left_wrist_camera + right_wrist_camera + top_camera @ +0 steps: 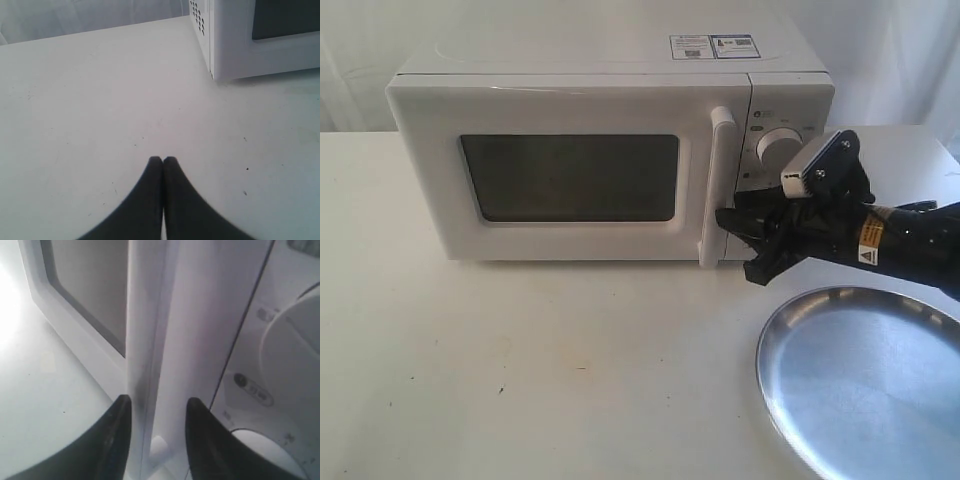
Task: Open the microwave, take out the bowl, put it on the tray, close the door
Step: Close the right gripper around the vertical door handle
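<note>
The white microwave [570, 95] stands at the back of the table with its door [570, 180] shut. The bowl is hidden from view. My right gripper [735, 243] is at the lower part of the vertical bar handle [717, 185]. In the right wrist view this gripper [157, 400] is open, and its two dark fingers straddle the handle [147, 340] with a gap on the knob side. The silver tray [860, 380] lies at the front right, below the right arm. My left gripper [163, 159] is shut on nothing, well above the bare table, off the microwave's corner [235, 40].
The control panel with a round white knob [777, 150] sits just right of the handle, close above the right wrist. White tabletop [520, 370] stretches in front of the microwave. A white curtain hangs behind.
</note>
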Available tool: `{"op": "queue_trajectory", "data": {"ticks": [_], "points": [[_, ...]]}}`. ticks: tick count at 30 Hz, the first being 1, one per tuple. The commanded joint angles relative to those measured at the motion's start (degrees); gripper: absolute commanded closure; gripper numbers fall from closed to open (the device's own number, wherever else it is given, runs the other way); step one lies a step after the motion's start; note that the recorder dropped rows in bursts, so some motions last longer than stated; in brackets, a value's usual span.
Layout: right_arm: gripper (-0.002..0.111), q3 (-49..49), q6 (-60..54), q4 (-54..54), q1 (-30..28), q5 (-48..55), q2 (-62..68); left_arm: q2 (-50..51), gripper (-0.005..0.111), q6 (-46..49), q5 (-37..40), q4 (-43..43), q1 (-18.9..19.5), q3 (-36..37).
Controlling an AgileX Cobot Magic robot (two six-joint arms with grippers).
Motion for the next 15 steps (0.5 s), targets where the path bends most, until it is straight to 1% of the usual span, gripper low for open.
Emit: {"op": "queue_trajectory", "data": {"ticks": [1,6,9,15], "points": [[0.074,-1.1,-0.5,0.2,-0.4,-3.1,0.1,-0.1,0.107,-0.4,-0.1,-0.2,0.0,-0.1],[0.074,-2.1,0.0,-0.9,-0.4,-4.4,0.1,-0.1,0.107,-0.4,-0.1,-0.2,0.0,-0.1],[0.074,-2.8,2.4,-3.4,-0.4,-4.6,0.6,-0.1,0.107,-0.4,-0.1,-0.2,0.0,-0.1],[0.074,-4.3,3.7,-5.4,1.2,-5.7,2.4,-0.1,0.107,-0.4,-0.1,-0.2,0.0,-0.1]]}}
